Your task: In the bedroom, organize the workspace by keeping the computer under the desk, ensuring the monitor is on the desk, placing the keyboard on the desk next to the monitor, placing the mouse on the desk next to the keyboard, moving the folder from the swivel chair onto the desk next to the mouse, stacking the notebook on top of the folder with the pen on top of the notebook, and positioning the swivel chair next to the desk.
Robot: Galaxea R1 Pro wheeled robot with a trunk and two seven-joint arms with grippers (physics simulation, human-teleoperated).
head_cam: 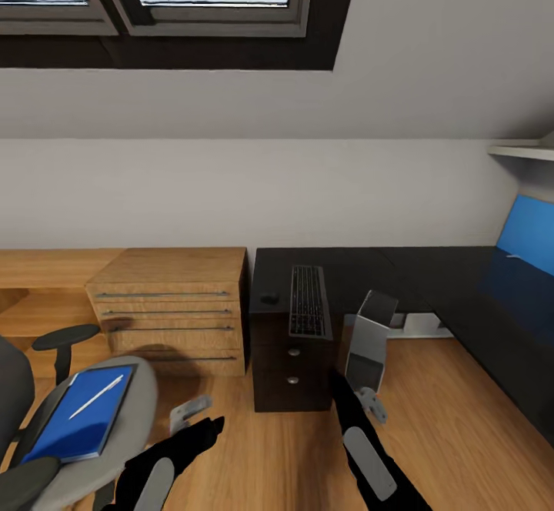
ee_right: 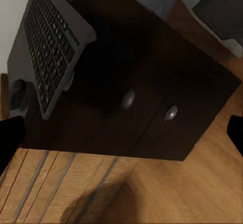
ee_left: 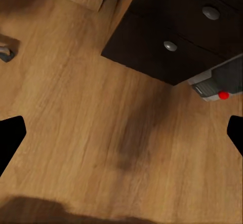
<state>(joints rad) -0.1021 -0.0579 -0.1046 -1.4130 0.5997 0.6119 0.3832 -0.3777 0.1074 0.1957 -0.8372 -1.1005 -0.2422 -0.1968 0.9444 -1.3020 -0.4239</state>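
Note:
The black desk (head_cam: 362, 268) carries the keyboard (head_cam: 308, 301), whose near end overhangs the front edge, and the small mouse (head_cam: 269, 298) to its left. Under the desk the silver computer (head_cam: 369, 338) leans on the floor; its red light (ee_left: 223, 95) shows in the left wrist view. At the lower left, the grey swivel chair (head_cam: 115, 449) holds the blue folder (head_cam: 81, 415) with the white pen (head_cam: 96, 397) on it. I cannot tell a notebook apart from it. The monitor is on the desk at the right. My left gripper (head_cam: 188, 412) and right gripper (head_cam: 371, 403) hang open above the floor, empty.
A light wooden drawer unit (head_cam: 173, 307) stands left of the desk's dark knobbed drawers (head_cam: 292, 365). The desk runs along the right wall with the blue-screened monitor on it. Bare wooden floor (head_cam: 454, 419) lies between the chair and the desk.

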